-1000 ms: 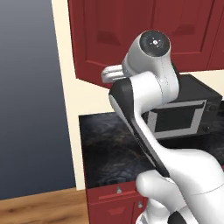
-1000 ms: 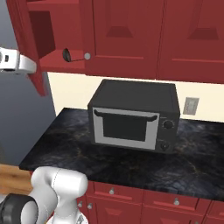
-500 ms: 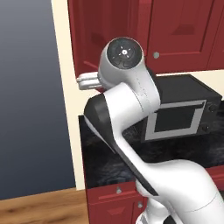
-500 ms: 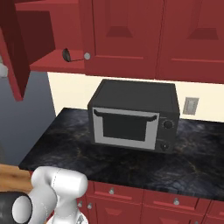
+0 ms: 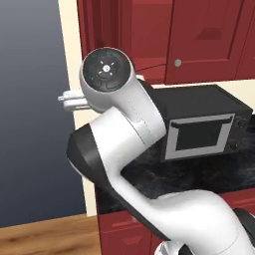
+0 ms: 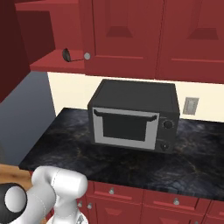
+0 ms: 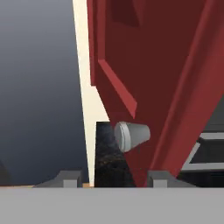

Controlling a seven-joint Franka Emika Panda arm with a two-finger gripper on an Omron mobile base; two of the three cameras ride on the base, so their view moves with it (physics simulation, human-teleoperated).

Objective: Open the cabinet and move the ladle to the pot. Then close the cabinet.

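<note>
The dark red upper cabinet (image 6: 127,35) has its left door (image 6: 8,48) swung wide open. On the bare shelf inside lies the ladle (image 6: 71,54), dark bowl to the left, handle toward the shut right door. In the hand view, the open door (image 7: 144,65) stands close ahead with its round silver knob (image 7: 131,135). My gripper (image 7: 113,178) is open, its fingertips (image 7: 70,177) apart on either side of the knob and not touching it. From the left base camera the hand (image 5: 64,98) sticks out left of the big wrist joint. The pot is out of view.
A black microwave (image 6: 135,116) stands on the dark stone counter (image 6: 65,148) under the cabinet. Low red drawer fronts (image 6: 144,199) run below the counter edge. A wall socket (image 6: 191,105) sits right of the microwave. Grey wall lies to the left.
The left cabinet door has swung further open to the left. My arm has swung left with it and closer to the left base camera. The jaws have widened off the knob.
</note>
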